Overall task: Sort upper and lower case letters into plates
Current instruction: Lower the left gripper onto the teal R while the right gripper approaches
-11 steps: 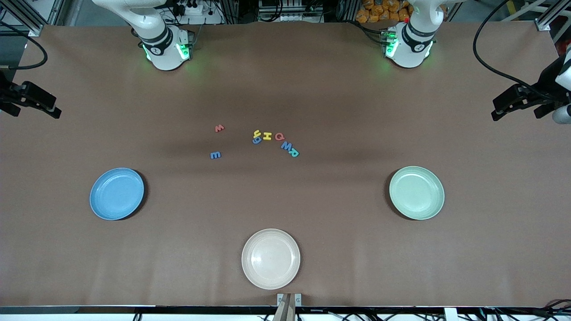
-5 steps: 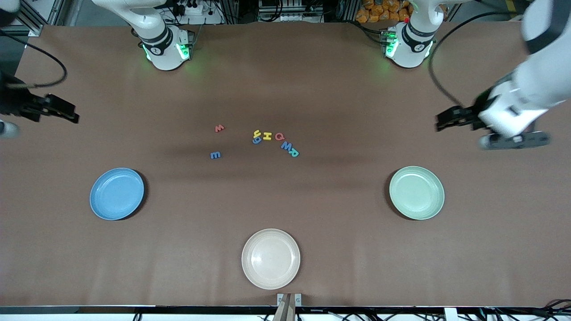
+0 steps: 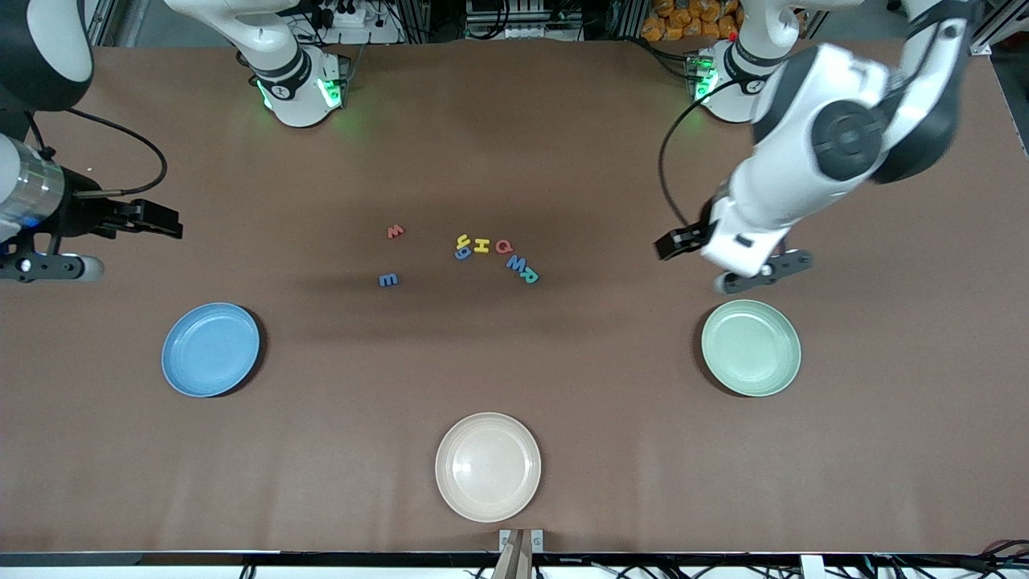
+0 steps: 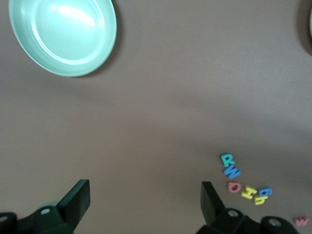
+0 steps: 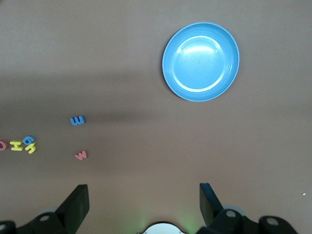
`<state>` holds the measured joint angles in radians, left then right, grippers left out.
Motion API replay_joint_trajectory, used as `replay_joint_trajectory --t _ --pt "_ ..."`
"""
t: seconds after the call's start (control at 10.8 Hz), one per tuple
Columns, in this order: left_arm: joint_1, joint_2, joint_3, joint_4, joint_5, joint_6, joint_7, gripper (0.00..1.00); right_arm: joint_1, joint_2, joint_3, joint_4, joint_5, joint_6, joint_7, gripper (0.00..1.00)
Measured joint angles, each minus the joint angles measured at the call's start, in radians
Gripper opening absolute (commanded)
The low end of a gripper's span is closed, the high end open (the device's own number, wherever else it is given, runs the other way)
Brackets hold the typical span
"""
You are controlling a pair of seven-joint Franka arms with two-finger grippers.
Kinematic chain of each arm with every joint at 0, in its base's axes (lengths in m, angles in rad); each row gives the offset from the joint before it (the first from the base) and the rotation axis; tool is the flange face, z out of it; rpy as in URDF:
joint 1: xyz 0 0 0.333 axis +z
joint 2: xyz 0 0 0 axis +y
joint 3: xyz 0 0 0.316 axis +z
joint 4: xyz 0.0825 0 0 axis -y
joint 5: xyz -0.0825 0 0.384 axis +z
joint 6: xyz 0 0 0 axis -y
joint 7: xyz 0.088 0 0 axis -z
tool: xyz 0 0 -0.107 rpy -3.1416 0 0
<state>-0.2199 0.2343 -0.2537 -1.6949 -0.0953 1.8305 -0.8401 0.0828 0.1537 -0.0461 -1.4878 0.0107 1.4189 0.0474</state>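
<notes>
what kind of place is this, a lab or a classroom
Most likely a robotics lab: two robot arms are bolted to a brown-covered table, aluminium framing and loose cables line its edge, and foam letters are laid out as a test task.

A brown paper-like sheet is covering the counter (image 3: 563,145) (green light is glowing on it near its top edge), while aluminium framing (image 3: 48,32) and cables (image 3: 514,16) are lining the edge.

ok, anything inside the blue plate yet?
Nothing: the blue plate shows a bare inside in the front and right wrist views. All the letters lie on the table, none covered.
</notes>
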Motion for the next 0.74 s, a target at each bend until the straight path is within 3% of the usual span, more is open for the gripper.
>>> replay_joint_trajectory --t 0.28,0.74 --pt "-0.1 0.117 -0.003 -0.007 -0.002 0.157 -0.274 1.0 -0.003 0.071 -0.004 -0.001 -0.001 -0.035 0.0 1.0" --pt "-0.265 0.32 0.0 -0.009 0.026 0.417 -0.649 1.0 0.024 0.094 -0.001 -0.007 0.005 0.02 0.0 1.0"
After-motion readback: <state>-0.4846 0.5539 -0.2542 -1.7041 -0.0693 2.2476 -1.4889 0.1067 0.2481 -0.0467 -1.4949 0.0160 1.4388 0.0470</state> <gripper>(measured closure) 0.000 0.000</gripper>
